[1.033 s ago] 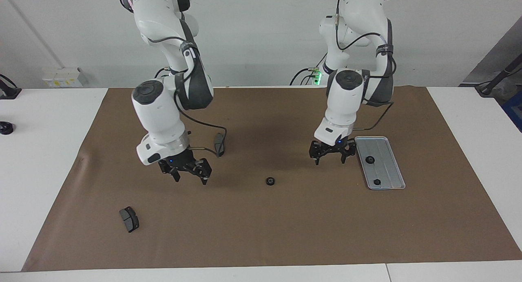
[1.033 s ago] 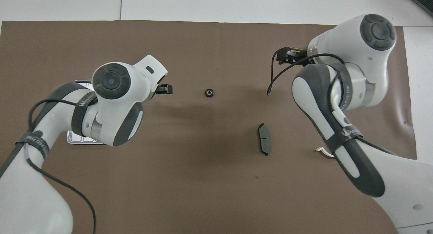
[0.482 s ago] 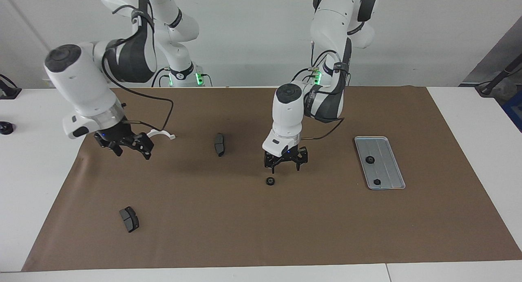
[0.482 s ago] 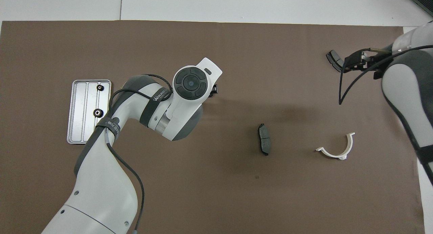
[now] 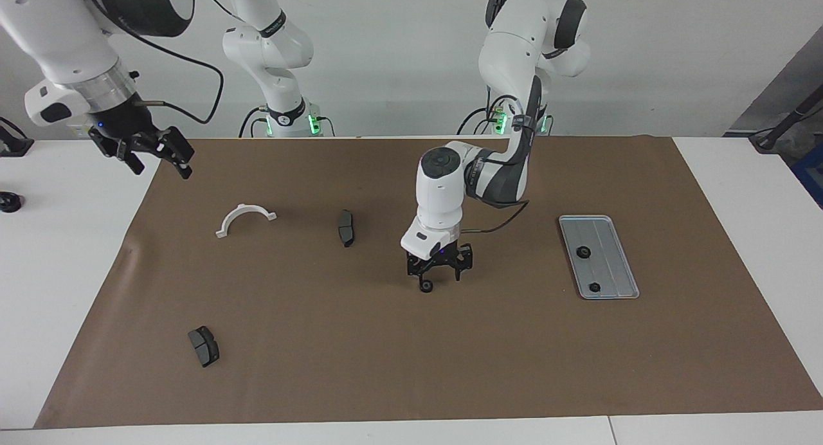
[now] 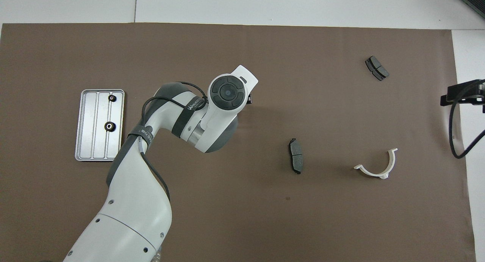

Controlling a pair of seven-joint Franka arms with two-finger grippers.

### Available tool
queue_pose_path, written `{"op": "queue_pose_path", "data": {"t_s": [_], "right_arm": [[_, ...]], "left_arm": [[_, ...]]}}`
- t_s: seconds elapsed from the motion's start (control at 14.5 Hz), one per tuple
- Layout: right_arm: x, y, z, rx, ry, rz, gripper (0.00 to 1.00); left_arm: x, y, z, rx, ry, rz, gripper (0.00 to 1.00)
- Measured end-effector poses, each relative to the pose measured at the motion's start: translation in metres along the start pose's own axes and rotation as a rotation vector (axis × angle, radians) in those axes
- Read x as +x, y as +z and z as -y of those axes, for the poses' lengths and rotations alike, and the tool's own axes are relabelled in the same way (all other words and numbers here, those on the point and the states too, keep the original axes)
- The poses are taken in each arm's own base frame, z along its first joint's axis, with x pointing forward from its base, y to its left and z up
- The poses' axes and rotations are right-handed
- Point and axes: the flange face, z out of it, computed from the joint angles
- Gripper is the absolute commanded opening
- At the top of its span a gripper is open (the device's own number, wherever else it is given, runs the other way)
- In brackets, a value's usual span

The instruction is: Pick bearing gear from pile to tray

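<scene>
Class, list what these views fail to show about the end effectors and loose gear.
Overhead: loose gear and left end effector hidden under the left arm's wrist.
Overhead: right end effector cut off by the frame edge.
Facing: whether left end effector touches the gear, too small to tell.

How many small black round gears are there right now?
3. Two small black round gears lie in the silver-grey metal tray; a third sits on the brown mat under the left gripper.
</scene>
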Motion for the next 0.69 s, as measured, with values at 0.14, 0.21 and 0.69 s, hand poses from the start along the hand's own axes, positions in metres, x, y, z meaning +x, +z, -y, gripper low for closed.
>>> {"op": "queue_pose_path", "data": {"t_s": [0.14, 0.21, 0.69], "right_arm": [[-0.007, -0.002, 0.002, -0.001, -0.004, 0.022, 1.00], [-0.007, 0.001, 0.002, -0.002, -0.006, 0.030, 1.00], [-0.010, 0.008, 0.023, -0.050, -0.054, 0.044, 1.00]], "left_arm": [[0.000, 0.005, -0.009, -0.021, 0.006, -0.025, 0.90], [0.002, 0.003, -0.010, -0.032, 0.005, -0.040, 0.87], [0.003, 0.006, -0.010, -0.049, 0.000, -0.057, 0.77]]}}
